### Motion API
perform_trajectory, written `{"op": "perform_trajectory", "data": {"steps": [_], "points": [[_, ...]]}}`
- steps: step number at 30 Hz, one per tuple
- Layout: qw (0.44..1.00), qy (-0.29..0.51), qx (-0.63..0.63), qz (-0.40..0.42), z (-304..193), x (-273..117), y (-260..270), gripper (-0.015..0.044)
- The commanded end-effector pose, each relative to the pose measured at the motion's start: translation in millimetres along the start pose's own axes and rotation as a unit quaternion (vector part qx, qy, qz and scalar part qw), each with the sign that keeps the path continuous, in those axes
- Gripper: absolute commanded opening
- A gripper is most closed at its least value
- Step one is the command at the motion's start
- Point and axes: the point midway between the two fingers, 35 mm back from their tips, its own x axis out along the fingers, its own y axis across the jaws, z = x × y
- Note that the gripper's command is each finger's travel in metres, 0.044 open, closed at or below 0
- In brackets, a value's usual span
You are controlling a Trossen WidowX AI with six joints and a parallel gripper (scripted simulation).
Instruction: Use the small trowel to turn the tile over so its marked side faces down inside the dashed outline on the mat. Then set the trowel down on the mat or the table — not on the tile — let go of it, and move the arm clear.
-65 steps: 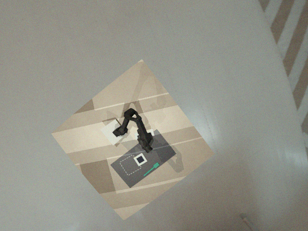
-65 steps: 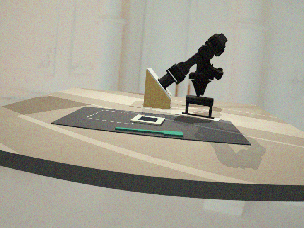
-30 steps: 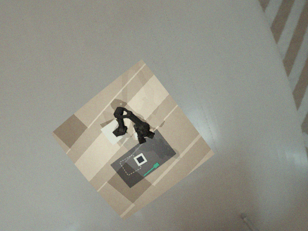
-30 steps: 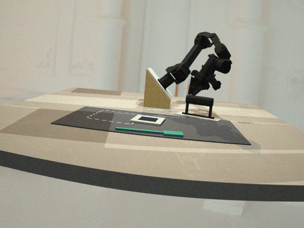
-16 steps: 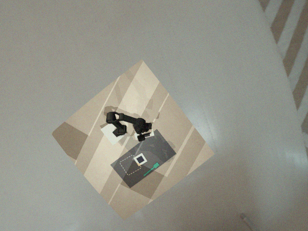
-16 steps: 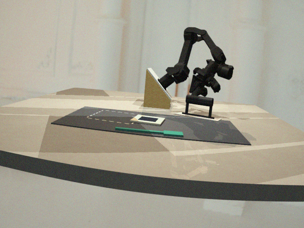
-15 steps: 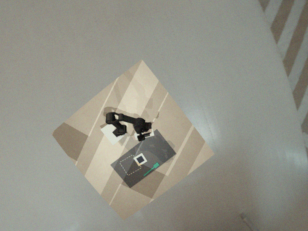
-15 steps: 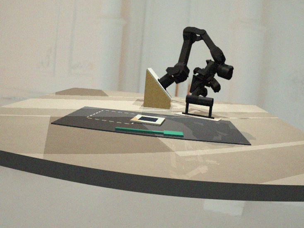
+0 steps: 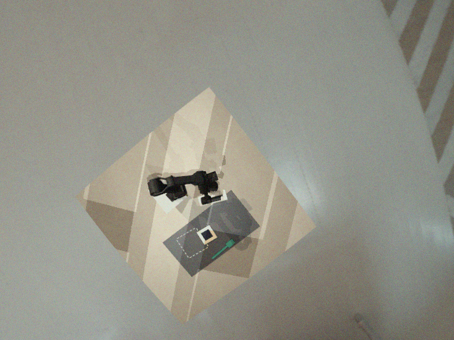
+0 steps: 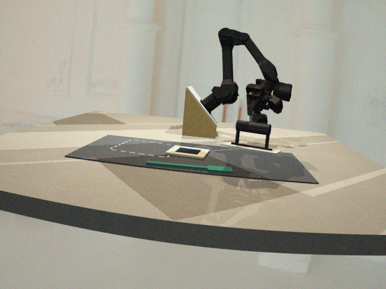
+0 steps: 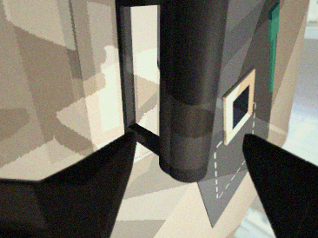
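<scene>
The trowel (image 9: 216,198) (image 10: 253,127) (image 11: 191,48), a black cylinder handle on two posts above a thin white blade, stands at the mat's back edge. My gripper (image 10: 254,113) (image 11: 188,140) is open just at the handle. In the wrist view the handle shows between the spread fingertips, not clamped; its exact depth between them is unclear. The cream tile (image 9: 200,232) (image 10: 170,152) lies flat, its dark square mark facing up. It covers part of the right side of the dashed outline (image 9: 189,257) (image 10: 111,148) and lies mostly outside it.
The dark grey mat (image 9: 192,269) (image 10: 87,154) carries a flat green tool (image 9: 230,243) (image 10: 220,168) (image 11: 272,52) with a thin handle and square head, lying along its front edge. The arm's wedge-shaped base (image 10: 199,121) stands behind the mat. Patterned light and shadow cross the table.
</scene>
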Motion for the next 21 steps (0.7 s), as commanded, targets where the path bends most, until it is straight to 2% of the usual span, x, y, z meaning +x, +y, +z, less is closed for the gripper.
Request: {"op": "perform_trajectory", "data": {"steps": [1,21], "points": [[1.0,-0.011,0.012,-0.007,1,-1,-1,0.03],[1.0,-0.008,0.012,-0.006,4,28,2,0.03]]}}
